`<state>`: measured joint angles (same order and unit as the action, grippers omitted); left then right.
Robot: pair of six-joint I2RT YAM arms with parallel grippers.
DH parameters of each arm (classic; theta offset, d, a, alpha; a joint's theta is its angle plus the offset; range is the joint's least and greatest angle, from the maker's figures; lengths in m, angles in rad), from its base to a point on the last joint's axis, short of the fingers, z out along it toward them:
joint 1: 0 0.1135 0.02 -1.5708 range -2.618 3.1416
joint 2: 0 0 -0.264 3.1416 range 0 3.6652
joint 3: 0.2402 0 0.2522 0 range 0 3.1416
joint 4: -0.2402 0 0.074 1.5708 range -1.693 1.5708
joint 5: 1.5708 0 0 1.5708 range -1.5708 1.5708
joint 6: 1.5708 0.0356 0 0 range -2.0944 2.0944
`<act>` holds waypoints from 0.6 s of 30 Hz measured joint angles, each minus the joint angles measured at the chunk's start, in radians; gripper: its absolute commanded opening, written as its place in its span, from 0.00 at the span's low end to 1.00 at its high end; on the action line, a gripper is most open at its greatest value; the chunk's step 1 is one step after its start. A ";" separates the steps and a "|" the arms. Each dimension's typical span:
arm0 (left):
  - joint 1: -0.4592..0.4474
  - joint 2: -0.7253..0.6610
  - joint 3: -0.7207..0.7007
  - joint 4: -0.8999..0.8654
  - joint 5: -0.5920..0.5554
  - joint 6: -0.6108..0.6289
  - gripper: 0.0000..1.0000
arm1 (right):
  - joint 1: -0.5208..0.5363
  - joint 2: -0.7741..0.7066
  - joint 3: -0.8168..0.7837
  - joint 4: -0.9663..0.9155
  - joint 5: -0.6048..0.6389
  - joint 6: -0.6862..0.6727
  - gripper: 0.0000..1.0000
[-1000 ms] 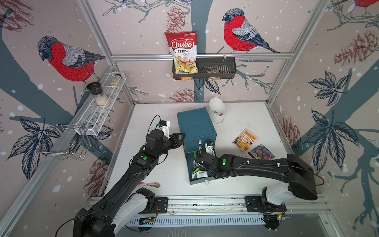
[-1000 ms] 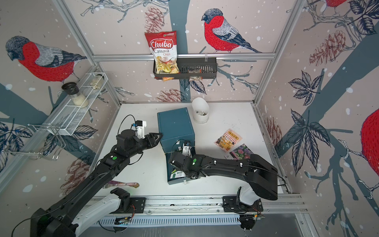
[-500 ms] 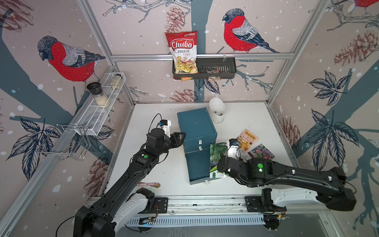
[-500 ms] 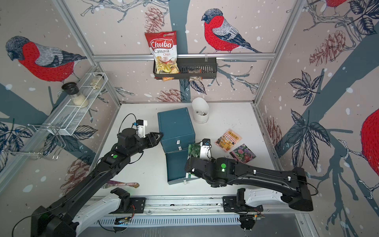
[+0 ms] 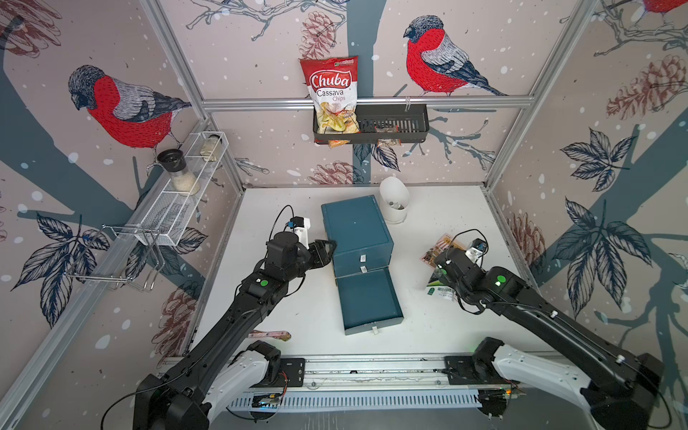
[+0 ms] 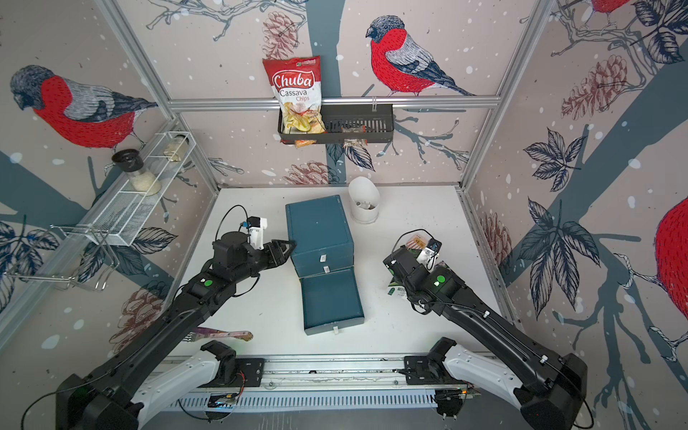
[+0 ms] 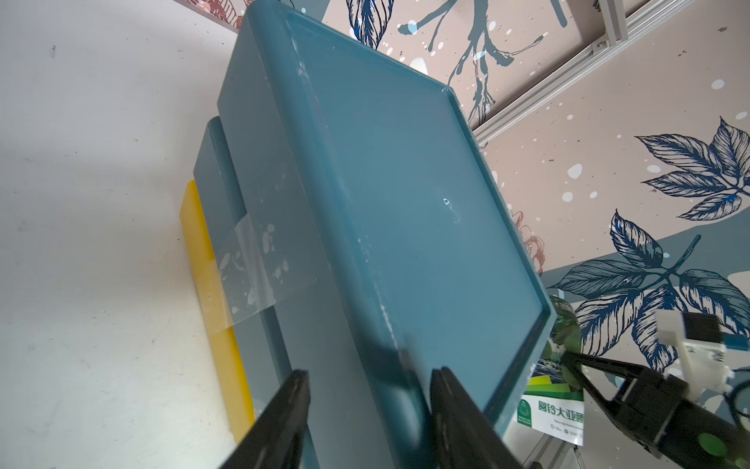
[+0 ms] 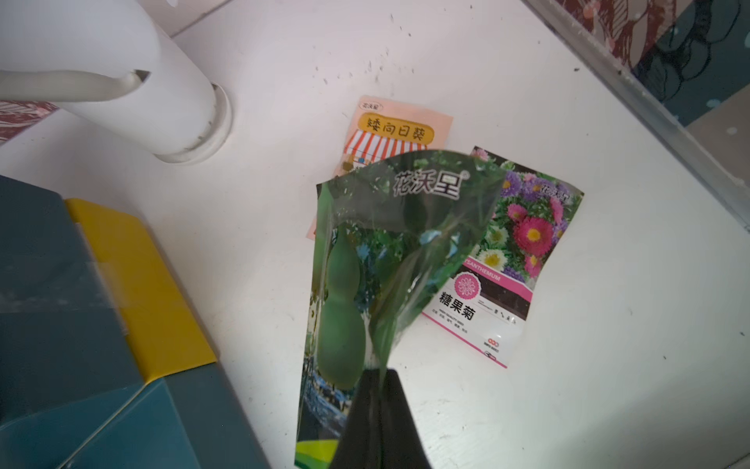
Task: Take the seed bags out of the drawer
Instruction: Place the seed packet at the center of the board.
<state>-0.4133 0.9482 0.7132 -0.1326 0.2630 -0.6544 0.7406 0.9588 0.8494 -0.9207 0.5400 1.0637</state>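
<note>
My right gripper (image 8: pixel 379 373) is clamped tight on the green seed bag (image 8: pixel 365 264), at 3 o'clock from the open drawer (image 5: pixel 368 298); the orange bag (image 8: pixel 389 130) and purple bag (image 8: pixel 523 227) lie on the table (image 8: pixel 608 325); my left gripper (image 7: pixel 370 372) sits part-open astride the cabinet (image 7: pixel 406 182) rim; whether it pinches, I cannot tell.

- blue cabinet (image 5: pixel 356 229) mid-table, open drawer (image 5: pixel 368 298) jutting toward 6 o'clock.
- white holder (image 5: pixel 394 201) close at cabinet's 1 o'clock.
- left gripper (image 5: pixel 327 248) clamped on cabinet's 9 o'clock edge.
- right gripper (image 8: pixel 380 372) pinching green seed bag (image 8: pixel 365 264) at 3 o'clock.
- bare table (image 5: pixel 420 331) at 5 o'clock: free passage.
</note>
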 measured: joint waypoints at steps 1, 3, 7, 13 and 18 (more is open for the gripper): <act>0.000 0.000 0.000 0.000 0.000 0.000 0.51 | -0.026 -0.002 -0.026 0.023 -0.031 -0.021 0.00; 0.000 0.000 0.000 0.000 0.000 0.001 0.52 | -0.063 -0.002 -0.068 0.066 -0.092 -0.052 0.00; 0.000 0.000 0.000 0.000 0.000 0.007 0.52 | -0.119 0.008 -0.120 0.152 -0.192 -0.108 0.00; 0.000 -0.002 -0.004 0.003 0.000 0.007 0.52 | -0.197 0.079 -0.149 0.257 -0.323 -0.186 0.00; 0.000 -0.005 -0.006 0.006 0.000 0.007 0.52 | -0.234 0.122 -0.178 0.340 -0.444 -0.225 0.00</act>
<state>-0.4133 0.9432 0.7071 -0.1265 0.2626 -0.6472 0.5064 1.0813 0.6716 -0.5804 0.0963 0.8391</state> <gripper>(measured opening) 0.516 0.071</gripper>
